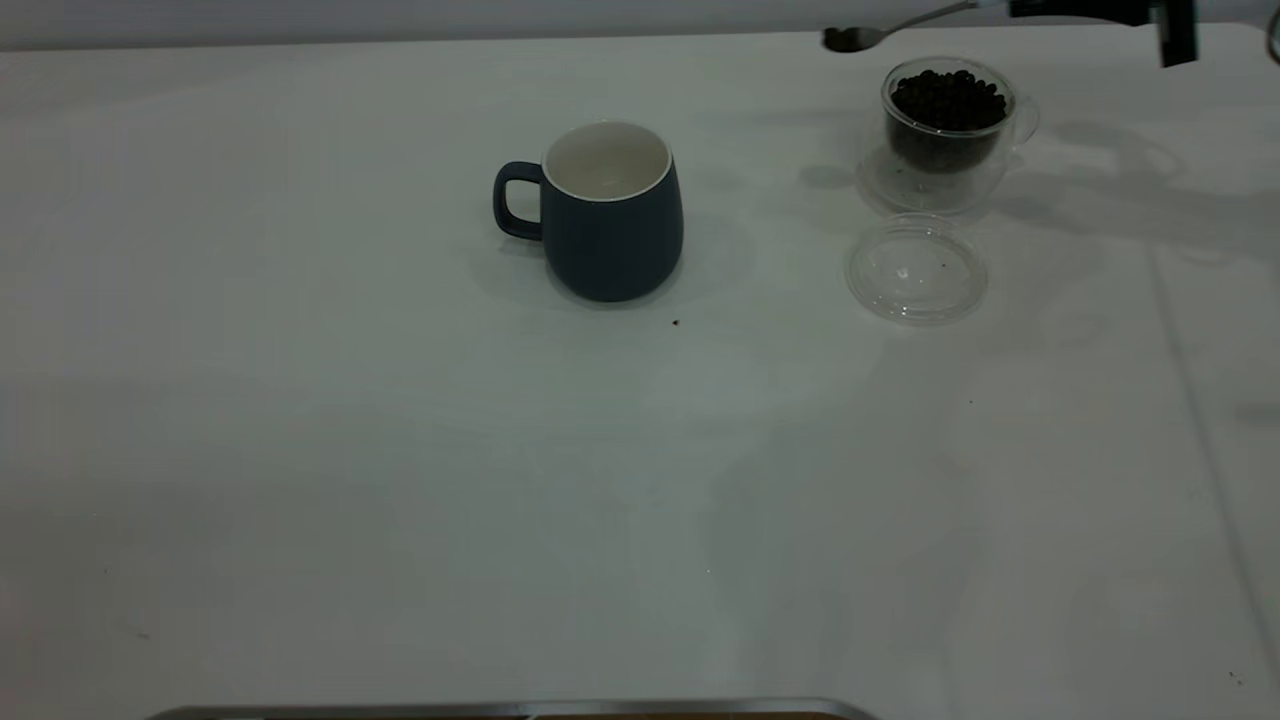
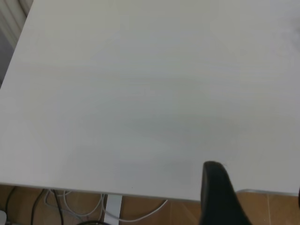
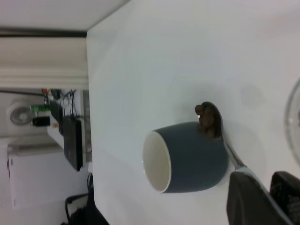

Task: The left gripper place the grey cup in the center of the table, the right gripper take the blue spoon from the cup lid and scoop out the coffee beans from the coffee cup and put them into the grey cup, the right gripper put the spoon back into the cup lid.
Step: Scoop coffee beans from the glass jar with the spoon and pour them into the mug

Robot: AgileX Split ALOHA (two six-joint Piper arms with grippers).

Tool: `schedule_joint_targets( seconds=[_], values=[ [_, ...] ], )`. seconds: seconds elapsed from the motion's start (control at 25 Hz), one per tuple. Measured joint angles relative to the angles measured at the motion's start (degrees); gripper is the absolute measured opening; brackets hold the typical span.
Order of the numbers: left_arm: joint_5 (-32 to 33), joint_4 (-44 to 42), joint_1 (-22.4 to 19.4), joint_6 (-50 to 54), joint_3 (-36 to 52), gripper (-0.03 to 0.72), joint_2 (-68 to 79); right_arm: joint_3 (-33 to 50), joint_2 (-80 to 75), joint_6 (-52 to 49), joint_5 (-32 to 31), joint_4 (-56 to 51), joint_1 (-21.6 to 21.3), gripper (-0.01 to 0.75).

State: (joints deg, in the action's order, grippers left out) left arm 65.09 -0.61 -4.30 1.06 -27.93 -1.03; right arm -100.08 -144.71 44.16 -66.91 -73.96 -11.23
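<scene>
Spoon (image 1: pixel 858 38) with beans, pinched in right end effector (image 1: pixel 1010 8), hangs beside coffee cup (image 1: pixel 947 122).

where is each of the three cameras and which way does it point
Exterior view: above, facing the white table; dark grey ceramic cup, glass cup of coffee beans, clear lid; right claw at top edge holding the metal spoon.
Left wrist view: over bare table edge; one finger shows.
Right wrist view: along the spoon, carrying beans, beside the cup.
Shared: cup, spoon.
</scene>
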Motion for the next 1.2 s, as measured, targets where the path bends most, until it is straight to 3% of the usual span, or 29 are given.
schedule_joint_targets(
  seconds=[0.84,1.2],
  values=[
    [0.00,0.00,0.00,0.00,0.00,0.474,0.00,0.00,0.05,1.18,0.05,-1.93,11.84,0.100],
    [0.00,0.00,0.00,0.15,0.00,0.474,0.00,0.00,0.05,7.16,1.07,-2.21,15.86,0.100]
  ],
)
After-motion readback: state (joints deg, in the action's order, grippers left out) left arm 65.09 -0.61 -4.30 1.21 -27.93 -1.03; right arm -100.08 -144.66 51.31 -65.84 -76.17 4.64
